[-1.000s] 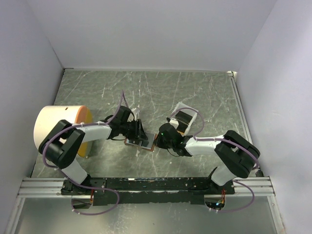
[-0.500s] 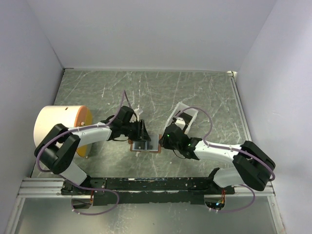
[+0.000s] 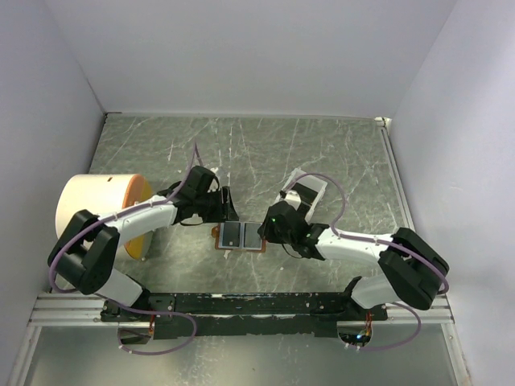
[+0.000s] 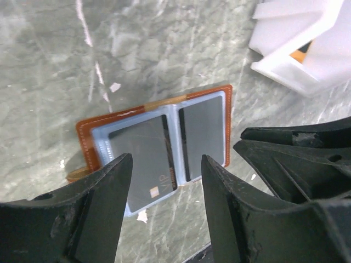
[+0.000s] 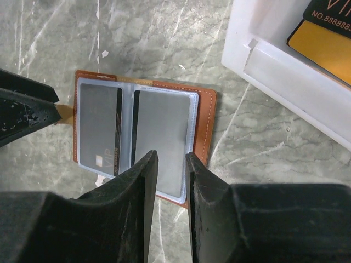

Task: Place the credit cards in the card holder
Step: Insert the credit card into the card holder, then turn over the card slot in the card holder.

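1. We see the brown leather card holder (image 5: 126, 126) lying open on the grey marbled table (image 3: 322, 153), with two dark credit cards (image 5: 98, 120) in its blue sleeves.
2. The left gripper (image 4: 166, 164) gapes wide and empty; the right gripper (image 5: 170, 159) stands narrowly apart and empty.
3. The white plastic tray (image 5: 263, 60) sits near the holder's right edge.

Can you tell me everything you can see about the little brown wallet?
The card holder lies wide open and flat on the grey marbled table. Its outside looks like orange-brown leather with pale stitching round the edge. Inside are light-blue see-through sleeves, and two dark cards sit in them, one on each half. One card shows a tiny gold chip. A small brown strap pokes out at one side. Nothing seems to be gripping it.
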{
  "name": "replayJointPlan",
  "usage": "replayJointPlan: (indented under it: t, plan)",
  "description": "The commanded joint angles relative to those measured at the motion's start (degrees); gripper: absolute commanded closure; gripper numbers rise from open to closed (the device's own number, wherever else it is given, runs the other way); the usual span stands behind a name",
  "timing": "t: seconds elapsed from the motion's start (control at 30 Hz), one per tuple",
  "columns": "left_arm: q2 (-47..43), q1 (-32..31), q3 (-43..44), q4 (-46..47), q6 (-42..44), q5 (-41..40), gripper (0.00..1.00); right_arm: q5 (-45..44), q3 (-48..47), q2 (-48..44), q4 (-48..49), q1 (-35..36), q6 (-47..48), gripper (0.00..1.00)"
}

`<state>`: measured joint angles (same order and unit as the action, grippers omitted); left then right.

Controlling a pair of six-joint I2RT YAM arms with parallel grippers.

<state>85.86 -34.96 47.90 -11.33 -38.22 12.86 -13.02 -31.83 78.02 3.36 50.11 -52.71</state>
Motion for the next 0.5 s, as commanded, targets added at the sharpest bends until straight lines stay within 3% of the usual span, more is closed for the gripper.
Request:
replayJointPlan:
  t: [0.0, 0.47]
  plan:
    - [0.5, 1.4, -2.1, 1.1, 0.4, 1.2, 0.35, -0.6, -1.5, 1.5, 1.5, 0.3, 1.2, 0.72]
    - [3.3, 1.6, -4.3, 2.9, -0.3, 1.1, 0.34, 0.5, -0.5, 4.5, 4.0, 0.4, 0.8, 0.71]
